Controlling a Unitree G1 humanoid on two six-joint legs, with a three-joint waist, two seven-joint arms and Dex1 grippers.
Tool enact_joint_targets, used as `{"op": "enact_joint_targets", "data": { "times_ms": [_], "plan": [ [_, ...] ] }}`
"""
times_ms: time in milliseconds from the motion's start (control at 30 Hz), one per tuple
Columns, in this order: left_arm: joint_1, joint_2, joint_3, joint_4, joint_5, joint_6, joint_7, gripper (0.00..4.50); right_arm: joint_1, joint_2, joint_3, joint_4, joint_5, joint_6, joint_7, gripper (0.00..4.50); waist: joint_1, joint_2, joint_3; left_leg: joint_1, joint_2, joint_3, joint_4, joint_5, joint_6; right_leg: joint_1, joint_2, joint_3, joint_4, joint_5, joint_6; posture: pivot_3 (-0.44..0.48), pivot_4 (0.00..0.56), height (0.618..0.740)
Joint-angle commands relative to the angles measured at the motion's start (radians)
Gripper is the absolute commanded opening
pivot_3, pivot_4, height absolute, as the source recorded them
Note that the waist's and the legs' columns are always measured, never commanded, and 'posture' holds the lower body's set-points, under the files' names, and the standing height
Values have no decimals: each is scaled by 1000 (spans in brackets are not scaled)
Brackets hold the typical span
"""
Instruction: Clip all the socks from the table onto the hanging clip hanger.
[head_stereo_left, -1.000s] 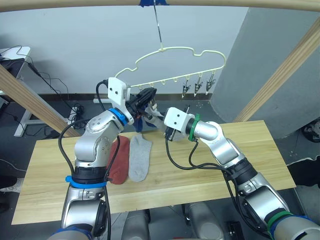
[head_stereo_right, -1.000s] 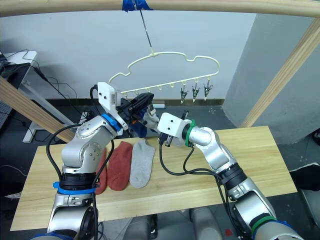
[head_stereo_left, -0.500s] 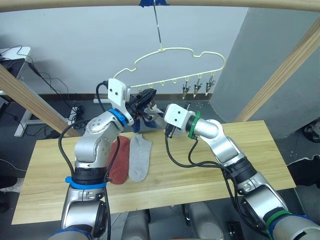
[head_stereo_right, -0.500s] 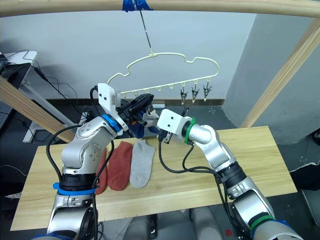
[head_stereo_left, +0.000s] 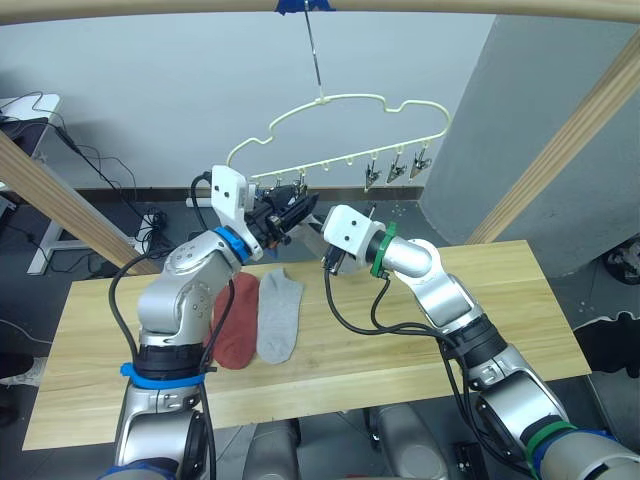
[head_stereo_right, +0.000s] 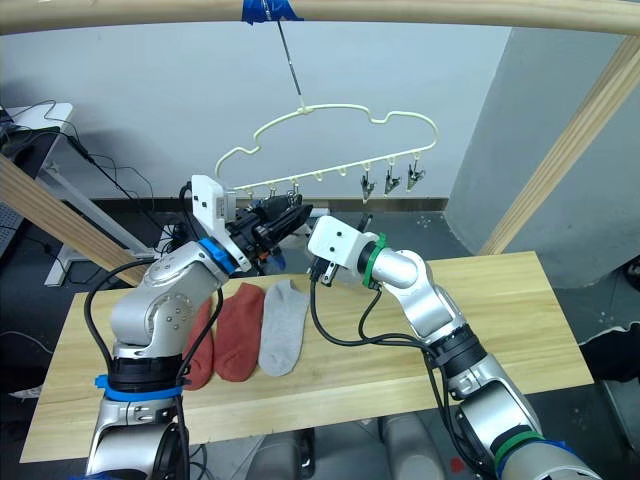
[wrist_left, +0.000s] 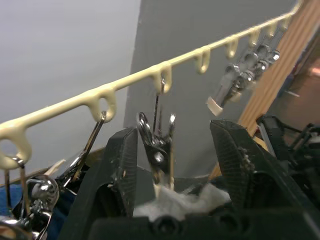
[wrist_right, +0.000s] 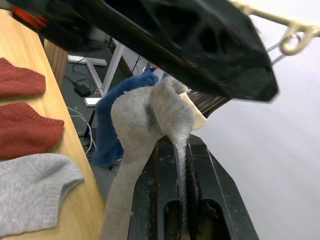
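— Left gripper (wrist_left: 172, 165): where is it, and how do its fingers stand?
— Raised under the low bar of the clip hanger (head_stereo_left: 340, 100), fingers spread apart. One metal clip (wrist_left: 159, 145) hangs between them, and the edge of a grey sock (wrist_right: 150, 112) sits just below that clip's tip. I cannot tell if either finger touches the clip.
— What lies left of that?
— Blue sock (wrist_right: 112, 125) fabric hangs by the neighbouring clips. On the table (head_stereo_left: 560, 300) beneath, two rust-red socks (head_stereo_right: 235, 330) lie side by side, with a light grey sock on the table (head_stereo_right: 282, 325) just beside them on the right.
— And the right gripper (wrist_right: 182, 145)?
— Just to the right of the left one, clamped tight on the grey sock, whose top bunches above its fingertips up against the left gripper. The remainder of the sock trails down past the fingers.
— Further right?
— Three bare clips (head_stereo_left: 398, 168) hang at the hanger's right end.
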Motion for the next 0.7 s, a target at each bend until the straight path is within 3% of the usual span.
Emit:
{"op": "enact_joint_targets", "data": {
  "times_ms": [33, 200, 233, 433, 700],
  "plan": [
    [24, 30, 24, -58, -33, 19, -18, 2405, -20, 10, -23, -34, 17, -2, -2, 0, 0, 0, 0, 0, 0, 0, 0, 0, 0, 0, 0, 0, 0, 0, 0, -195, 254, 740],
    [37, 54, 24, -73, -41, 23, -19, 2405, -11, 12, -17, -35, 40, 7, 33, 0, 2, 0, 0, 0, 0, 0, 0, 0, 0, 0, 0, 0, 0, 0, 0, -189, 250, 740],
    [39, 56, 23, -74, -40, 22, -19, 2444, -8, 11, -18, -38, 44, 10, 38, 527, 2, 0, 0, 0, 0, 0, 0, 0, 0, 0, 0, 0, 0, 0, 0, -189, 250, 740],
    [65, 80, 15, -97, -31, 14, -39, 2444, 9, -16, 8, -71, 32, 63, 78, 2492, 1, 0, 0, 0, 0, 0, 0, 0, 0, 0, 0, 0, 0, 0, 0, -195, 245, 740],
    [143, 157, -17, -156, 29, -63, -102, 2444, 134, -142, 1, -305, 54, 224, 185, 2492, 6, 0, 0, 0, 0, 0, 0, 0, 0, 0, 0, 0, 0, 0, 0, -185, 237, 740]
  ]
}}
